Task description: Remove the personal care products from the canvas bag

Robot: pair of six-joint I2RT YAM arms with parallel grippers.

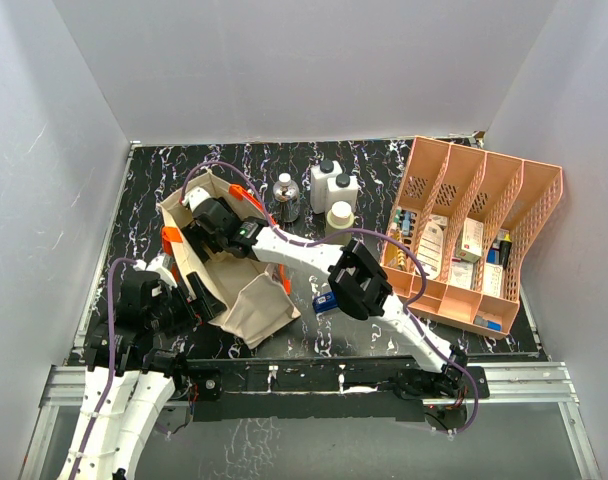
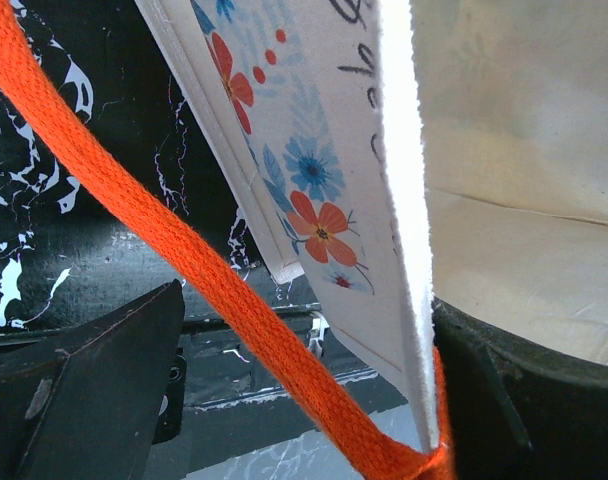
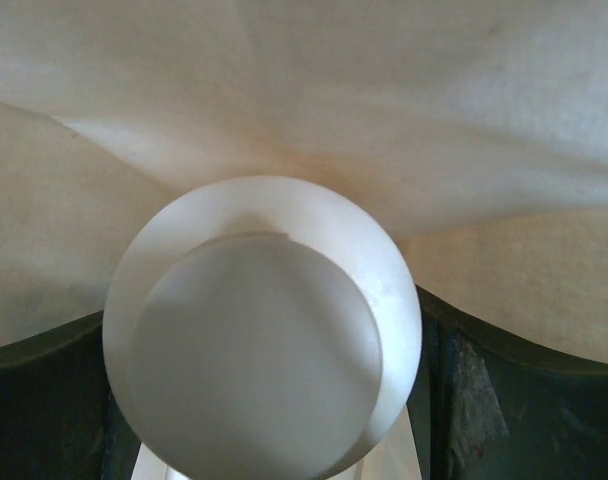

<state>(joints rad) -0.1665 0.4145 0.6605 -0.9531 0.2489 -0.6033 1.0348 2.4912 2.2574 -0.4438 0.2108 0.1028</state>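
Note:
The beige canvas bag [image 1: 254, 305] lies open at the left centre, with orange strap handles [image 1: 246, 197]. My right gripper [image 1: 216, 222] reaches inside it and is closing on a pale cylinder bottle [image 3: 259, 340], seen end-on against the cloth [image 3: 384, 100]. My left gripper [image 1: 189, 290] straddles the bag's near wall [image 2: 324, 180], jaws apart, with the rim and orange strap [image 2: 234, 310] against its right finger [image 2: 524, 400]. Outside the bag stand two white squarish bottles with black caps [image 1: 325, 178] [image 1: 345, 188], a cream cylinder [image 1: 339, 217] and a tiny clear bottle [image 1: 285, 195].
A salmon-pink divided organizer [image 1: 524, 215] with small cartons sits at the right. A blue-black stapler [image 1: 324, 301] lies under my right arm near the bag. Grey walls close in the black marbled table [image 1: 154, 190] on three sides.

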